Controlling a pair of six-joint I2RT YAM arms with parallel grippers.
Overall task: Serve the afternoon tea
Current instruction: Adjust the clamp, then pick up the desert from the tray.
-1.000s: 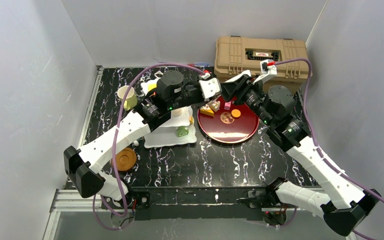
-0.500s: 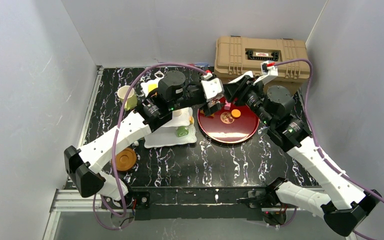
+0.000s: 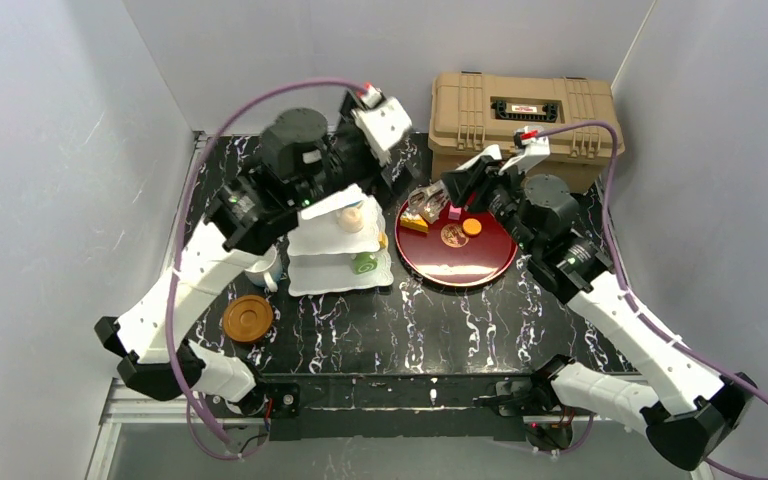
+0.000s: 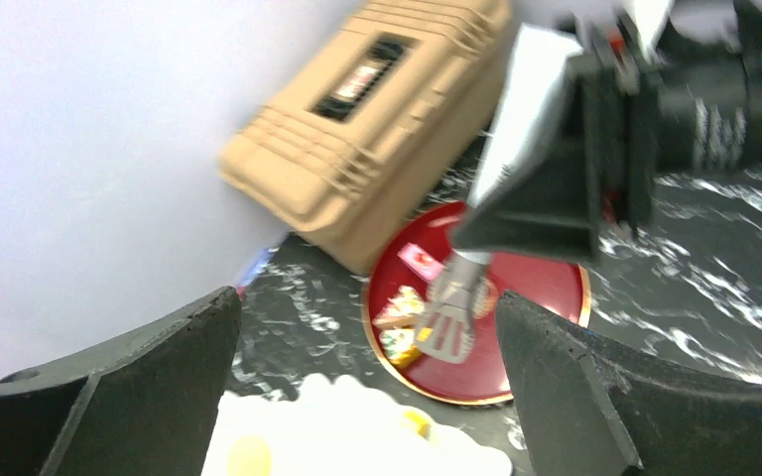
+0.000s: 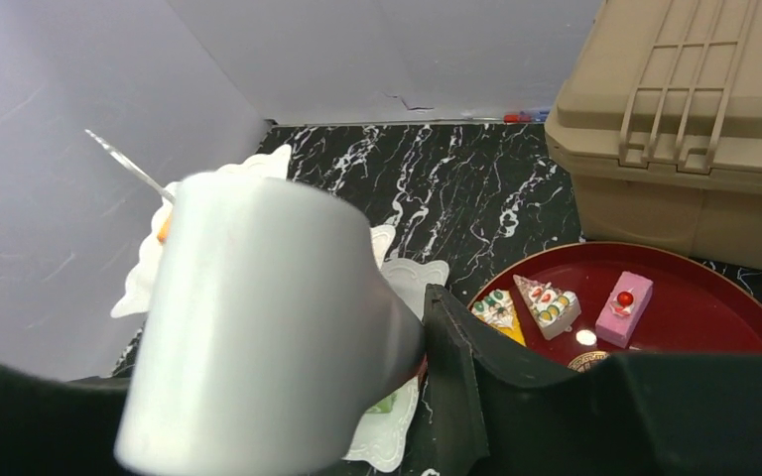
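The white three-tier cake stand (image 3: 335, 268) stands left of centre with a green pastry (image 3: 364, 263) and a cream one (image 3: 352, 215) on it. My left gripper (image 4: 365, 297) hangs open and empty above its top tier, pointing at the red tray (image 3: 480, 265). The tray holds cake wedges (image 5: 548, 302), a pink slice (image 5: 623, 305) and an orange round (image 3: 472, 227). My right gripper (image 5: 258, 397) is shut on silver serving tongs (image 4: 446, 332), whose slotted end hangs over the wedges. A white mug (image 3: 265, 268) shows partly under the left arm. A brown coaster (image 3: 247, 317) lies near it.
The tan ribbed case (image 3: 520, 110) sits at the back right, just behind the tray. White walls close in on the left, back and right. Dark marbled tabletop (image 3: 440, 330) stretches in front of the stand and tray.
My left gripper has opened wide and swung up and back to the left, away from the tray's rim. The right gripper stays over the tray with the tongs, shifted slightly.
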